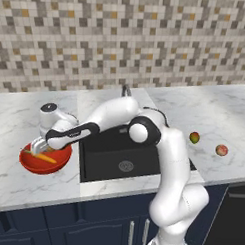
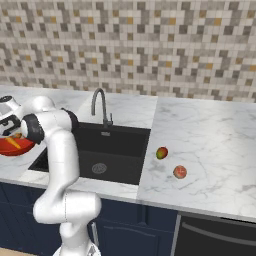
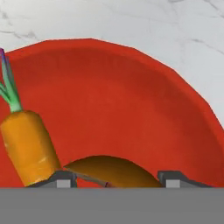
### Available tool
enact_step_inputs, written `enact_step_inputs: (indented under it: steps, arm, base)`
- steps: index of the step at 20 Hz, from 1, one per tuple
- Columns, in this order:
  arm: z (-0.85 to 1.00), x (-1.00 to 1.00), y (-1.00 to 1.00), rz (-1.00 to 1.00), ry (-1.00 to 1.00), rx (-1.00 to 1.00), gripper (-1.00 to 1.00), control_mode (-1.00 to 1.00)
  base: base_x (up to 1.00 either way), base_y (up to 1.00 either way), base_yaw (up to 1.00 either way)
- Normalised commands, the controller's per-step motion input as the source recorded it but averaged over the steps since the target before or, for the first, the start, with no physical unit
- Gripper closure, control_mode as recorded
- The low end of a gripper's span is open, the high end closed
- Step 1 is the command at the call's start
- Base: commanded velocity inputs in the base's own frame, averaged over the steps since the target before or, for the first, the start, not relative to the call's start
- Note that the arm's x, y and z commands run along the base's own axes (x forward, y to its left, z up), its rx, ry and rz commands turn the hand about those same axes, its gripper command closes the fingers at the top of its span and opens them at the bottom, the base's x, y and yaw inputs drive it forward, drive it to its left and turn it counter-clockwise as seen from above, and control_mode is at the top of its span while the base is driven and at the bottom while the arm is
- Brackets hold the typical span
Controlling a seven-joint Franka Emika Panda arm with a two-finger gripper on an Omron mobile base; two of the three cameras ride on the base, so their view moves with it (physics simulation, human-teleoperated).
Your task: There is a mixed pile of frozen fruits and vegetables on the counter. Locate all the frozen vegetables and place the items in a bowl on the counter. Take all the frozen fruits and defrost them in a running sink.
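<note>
1. The gripper (image 1: 37,147) is seen low over the bowl (image 1: 60,161) at the left of the counter (image 1: 225,113), left of the sink (image 1: 100,161).
2. In the hand view, the two fingertips (image 3: 59,179) are seen standing apart with the brown lump (image 3: 111,171) between them; whether the pads touch it cannot be told, so neither a grip nor a release can be confirmed.
3. The carrot (image 3: 28,144) is seen lying inside the bowl, just beside the lump, green top pointing toward the far rim.
4. Both vegetables are thus judged to be in or at the bowl, and that half of the task is taken as nearly done.
5. Two fruits are seen on the counter right of the sink: a greenish-red piece (image 2: 161,153) near the basin edge and a reddish-pink piece (image 2: 180,172) a little farther right and nearer the front.
6. These fruits are judged small, light, hard and smooth, being frozen, and likely to roll or slip if pinched off-centre.
7. Each would best be taken across its widest middle, from above, with the jaws closed squarely.
8. The tap (image 2: 99,106) is seen at the far edge of the sink; no running water can be made out.
</note>
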Motion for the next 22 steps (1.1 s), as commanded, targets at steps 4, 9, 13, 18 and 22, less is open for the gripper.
enact_step_inputs:
  steps: [4, 9, 13, 18, 22]
  arm:
    - [-0.46, 0.20, 0.39, 0.00, 0.00, -0.01, 1.00, -1.00]
    - [0.06, -0.07, 0.30, 0.00, -0.06, 0.00, -1.00, -1.00]
    - [0.13, -0.42, 0.00, 0.00, -0.12, 0.00, -1.00, -1.00]
    - [0.00, -0.39, -0.42, 0.00, -0.06, 0.00, -1.00, -1.00]
    - [0.15, -0.15, -0.88, 0.00, -0.09, 0.00, -1.00, -1.00]
  base:
    - [0.00, 0.00, 0.00]
    - [0.00, 0.00, 0.00]
    - [0.00, 0.00, 0.00]
    - [0.00, 0.00, 0.00]
    - [0.00, 0.00, 0.00]
